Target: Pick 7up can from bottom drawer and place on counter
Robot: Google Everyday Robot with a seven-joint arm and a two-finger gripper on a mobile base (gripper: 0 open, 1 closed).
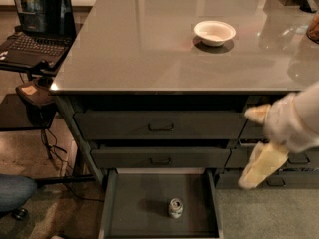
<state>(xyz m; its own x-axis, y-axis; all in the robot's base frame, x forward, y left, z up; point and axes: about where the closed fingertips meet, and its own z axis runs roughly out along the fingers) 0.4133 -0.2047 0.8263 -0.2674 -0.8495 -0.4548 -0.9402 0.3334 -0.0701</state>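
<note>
The 7up can (pixel 176 208) stands upright on the floor of the open bottom drawer (pixel 134 208), near its front middle. The grey counter (pixel 149 44) lies above, with a white bowl (pixel 215 32) on it. My gripper (pixel 259 148) hangs at the right, in front of the right-hand drawers, above and to the right of the can and well apart from it. Its pale fingers (pixel 261 166) point down and to the left. Nothing is held.
Two shut handled drawers (pixel 159 126) sit above the open one. A laptop (pixel 35 26) on a black stand is at the left. A blue chair seat (pixel 15 193) is at the lower left. Dark objects stand at the counter's far right corner.
</note>
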